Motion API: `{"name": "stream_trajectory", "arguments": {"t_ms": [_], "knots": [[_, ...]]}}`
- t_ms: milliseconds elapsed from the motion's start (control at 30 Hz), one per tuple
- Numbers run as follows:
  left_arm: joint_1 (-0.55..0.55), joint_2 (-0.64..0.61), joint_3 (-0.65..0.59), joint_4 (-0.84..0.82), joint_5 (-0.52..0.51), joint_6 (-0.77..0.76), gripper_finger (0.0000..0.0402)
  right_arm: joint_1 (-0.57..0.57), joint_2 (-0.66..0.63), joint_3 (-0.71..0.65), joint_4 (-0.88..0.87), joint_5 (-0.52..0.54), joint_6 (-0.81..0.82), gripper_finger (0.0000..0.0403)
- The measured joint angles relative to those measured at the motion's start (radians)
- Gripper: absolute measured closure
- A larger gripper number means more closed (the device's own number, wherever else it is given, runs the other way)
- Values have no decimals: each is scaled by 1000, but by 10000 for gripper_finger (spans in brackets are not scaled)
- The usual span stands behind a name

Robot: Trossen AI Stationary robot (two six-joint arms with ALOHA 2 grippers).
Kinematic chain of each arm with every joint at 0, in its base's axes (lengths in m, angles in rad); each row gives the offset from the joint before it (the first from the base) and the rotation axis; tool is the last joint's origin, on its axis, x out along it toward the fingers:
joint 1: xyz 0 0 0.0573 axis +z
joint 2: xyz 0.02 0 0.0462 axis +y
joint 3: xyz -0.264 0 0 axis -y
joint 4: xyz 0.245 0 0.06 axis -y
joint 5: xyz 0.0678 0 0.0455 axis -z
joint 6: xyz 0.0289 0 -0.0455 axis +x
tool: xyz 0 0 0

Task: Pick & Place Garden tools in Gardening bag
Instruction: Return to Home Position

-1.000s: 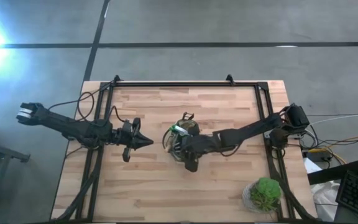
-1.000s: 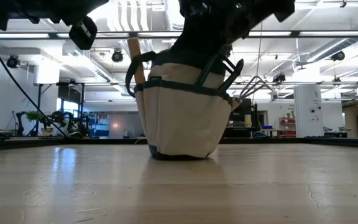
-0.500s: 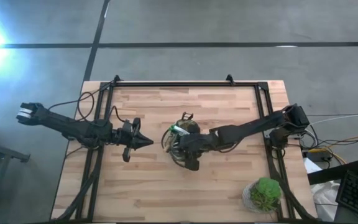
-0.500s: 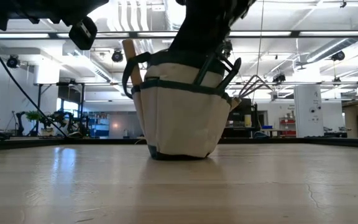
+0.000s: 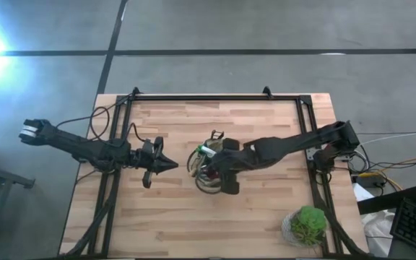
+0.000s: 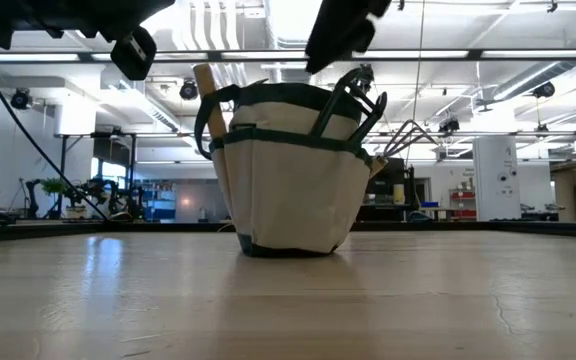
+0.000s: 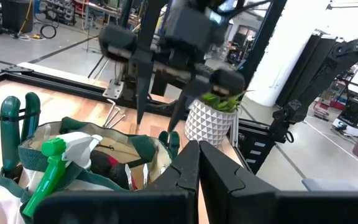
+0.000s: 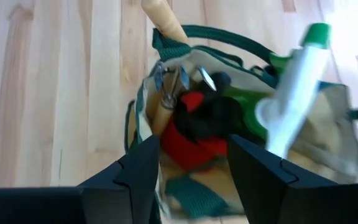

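The left gripper (image 5: pixel 170 165) waits just left of the gardening bag (image 6: pixel 288 190), jaws pressed together. The bag stands on the counter (image 5: pixel 266 123) with spray bottle (image 8: pixel 294 84), red-and-black tool (image 8: pixel 188 143) and wooden-handled fork (image 8: pixel 164 106) inside. Above it hangs the right gripper (image 7: pixel 156 117), jaws spread, empty. Packing looks done, and the retreat home calls for a clean rise and pull right. Half a second earlier it sat in the bag's mouth.

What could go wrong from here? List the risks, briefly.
1. The right gripper hangs open directly over the stuffed gardening bag. If it withdraws low, a finger might catch a loop handle or the spray bottle and tip the bag.
2. A wooden handle sticks out above the rim, so a nudge could spill it.
The left gripper waits shut beside the bag.
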Motion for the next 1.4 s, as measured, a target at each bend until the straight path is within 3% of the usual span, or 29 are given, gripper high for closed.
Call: {"name": "stream_trajectory", "arguments": {"t_ms": [433,733,933,1133,1400], "knots": [[0,0,0,0,0,0,390,0,-1,322,-502,-5,48,270],[0,0,0,0,0,2,390,0,-4,458,-662,-5,44,340],[1,0,0,-2,0,7,390,3,-36,479,-739,-4,50,389],[1,0,0,-9,0,8,390,36,-135,415,-691,6,52,394],[1,-7,0,27,0,77,390,90,-389,124,-315,-1,-51,394]]}}
